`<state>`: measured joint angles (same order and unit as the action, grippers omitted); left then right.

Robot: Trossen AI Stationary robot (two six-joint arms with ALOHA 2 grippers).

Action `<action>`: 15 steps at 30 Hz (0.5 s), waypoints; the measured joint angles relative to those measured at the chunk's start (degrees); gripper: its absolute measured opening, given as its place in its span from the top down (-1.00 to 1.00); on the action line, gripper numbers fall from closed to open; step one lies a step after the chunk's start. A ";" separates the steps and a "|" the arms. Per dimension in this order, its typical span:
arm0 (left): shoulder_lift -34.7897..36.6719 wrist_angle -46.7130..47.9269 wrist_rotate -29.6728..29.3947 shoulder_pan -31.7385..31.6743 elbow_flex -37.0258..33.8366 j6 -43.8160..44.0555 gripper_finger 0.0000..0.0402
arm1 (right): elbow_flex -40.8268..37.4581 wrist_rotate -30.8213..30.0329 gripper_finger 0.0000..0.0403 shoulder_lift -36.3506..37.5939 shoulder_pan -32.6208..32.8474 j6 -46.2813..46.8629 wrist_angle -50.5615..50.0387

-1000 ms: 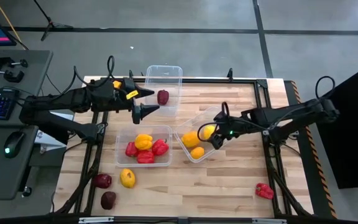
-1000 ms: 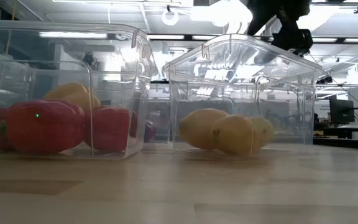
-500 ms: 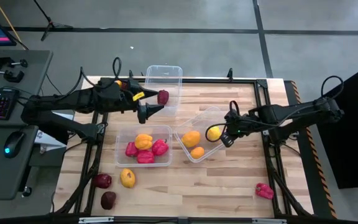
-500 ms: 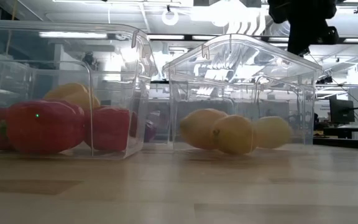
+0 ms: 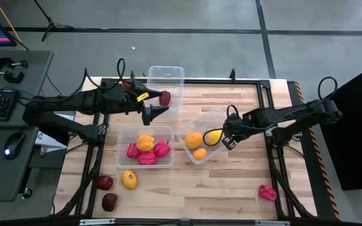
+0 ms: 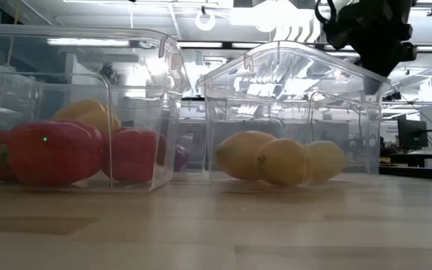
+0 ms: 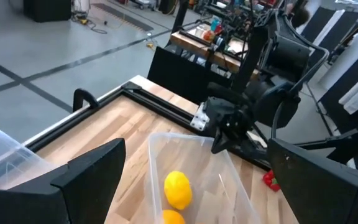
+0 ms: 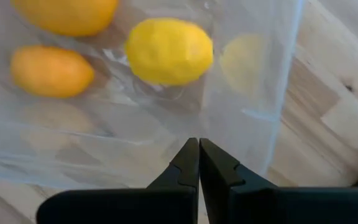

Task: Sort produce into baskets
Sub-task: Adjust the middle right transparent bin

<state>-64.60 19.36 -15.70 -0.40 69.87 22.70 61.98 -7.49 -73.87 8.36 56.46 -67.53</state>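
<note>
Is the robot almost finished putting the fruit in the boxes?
About halfway. Done: three yellow and orange pieces in the right tub, red peppers in the middle tub, one maroon piece in the back tub. In hand: nothing; the right pincer is shut and empty, the left pincer open. Left: several loose pieces, like the red one.

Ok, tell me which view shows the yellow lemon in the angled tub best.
The right wrist view: the lemon looks biggest there, seen through the clear tub wall. The high view shows it small beside the right end effector. The low view gives its side; the left wrist view shows it farther off.
</note>
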 joint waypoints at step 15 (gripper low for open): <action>4.81 11.01 6.28 0.09 0.00 -2.91 -0.89 | 0.00 5.29 1.00 -0.01 10.48 12.12 6.13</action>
<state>-59.79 30.37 -9.43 -0.32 69.87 19.79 61.98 -2.20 -73.89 18.83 68.58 -61.40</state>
